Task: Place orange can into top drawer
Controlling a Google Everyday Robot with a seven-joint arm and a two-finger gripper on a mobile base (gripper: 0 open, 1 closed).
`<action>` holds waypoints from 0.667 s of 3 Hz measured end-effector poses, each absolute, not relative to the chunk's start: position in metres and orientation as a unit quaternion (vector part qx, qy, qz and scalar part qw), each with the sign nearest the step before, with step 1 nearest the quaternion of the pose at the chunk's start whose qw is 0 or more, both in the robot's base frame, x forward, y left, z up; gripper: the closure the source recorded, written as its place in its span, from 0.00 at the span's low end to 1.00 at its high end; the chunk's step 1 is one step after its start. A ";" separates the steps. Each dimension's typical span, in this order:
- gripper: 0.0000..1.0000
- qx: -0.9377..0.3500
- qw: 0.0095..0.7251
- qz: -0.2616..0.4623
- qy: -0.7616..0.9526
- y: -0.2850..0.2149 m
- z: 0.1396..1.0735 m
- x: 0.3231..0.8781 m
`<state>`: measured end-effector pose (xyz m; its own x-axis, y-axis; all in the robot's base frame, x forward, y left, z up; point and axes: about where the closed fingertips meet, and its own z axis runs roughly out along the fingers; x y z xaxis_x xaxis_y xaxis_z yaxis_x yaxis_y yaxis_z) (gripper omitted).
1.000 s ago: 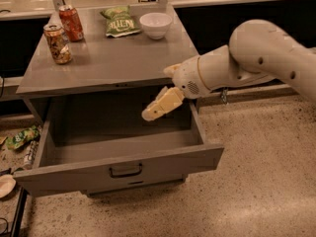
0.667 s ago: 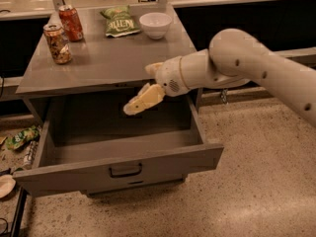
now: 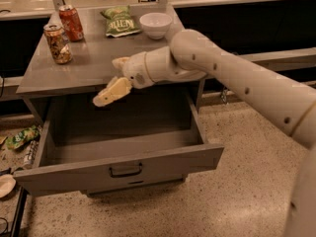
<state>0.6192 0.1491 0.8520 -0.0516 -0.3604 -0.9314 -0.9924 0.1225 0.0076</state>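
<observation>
Above top drawer (image 3: 163,158), pincer (image 3: 116,78) (arm outstretched)

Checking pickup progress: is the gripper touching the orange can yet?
Apart. Camera view shows the gripper above the open drawer, bare tabletop between it and the orange can.

Grey flat worktop (image 3: 89,68) | left: mottled brownish-orange can (image 3: 58,44), red-orange can (image 3: 71,22) | rear: green crisp bag (image 3: 118,21), white bowl (image 3: 155,24) | hand (image 3: 114,83) over front edge
</observation>
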 end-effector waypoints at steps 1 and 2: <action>0.00 -0.558 0.443 0.380 0.590 0.196 0.878 0.654; 0.00 -0.558 0.443 0.380 0.590 0.196 0.878 0.654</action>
